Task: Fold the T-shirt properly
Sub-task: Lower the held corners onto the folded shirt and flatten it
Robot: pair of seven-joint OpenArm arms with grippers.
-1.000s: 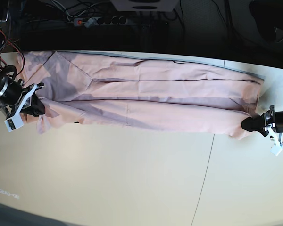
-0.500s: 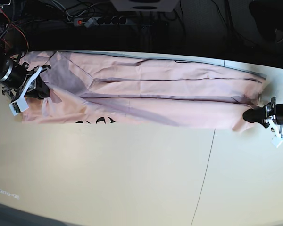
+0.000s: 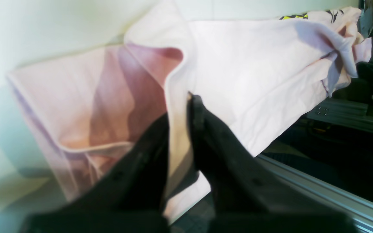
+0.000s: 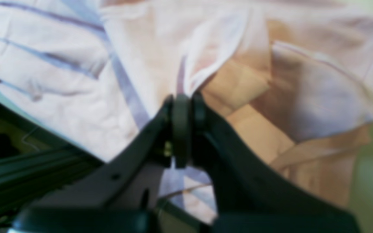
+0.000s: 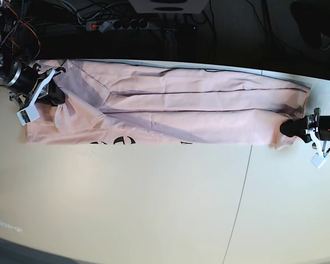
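Both tools clamped on the T-shirt, cloth stretched across the far tabletop.

Near: bare pale tabletop (image 5: 154, 209). Beyond it, the T-shirt (image 5: 176, 118) lies as a long pink band along the far edge, black lettering (image 5: 113, 142) peeking at its near hem. Left tool (image 3: 181, 106) pinches a fabric edge at the base view's right end; right tool (image 4: 181, 106) is closed on a fold at the other end. Farthest: a power strip (image 5: 118, 24) with cables.

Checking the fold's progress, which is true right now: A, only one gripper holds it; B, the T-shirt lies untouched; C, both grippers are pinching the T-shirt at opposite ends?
C: the left gripper and the right gripper are each shut on fabric of the T-shirt.
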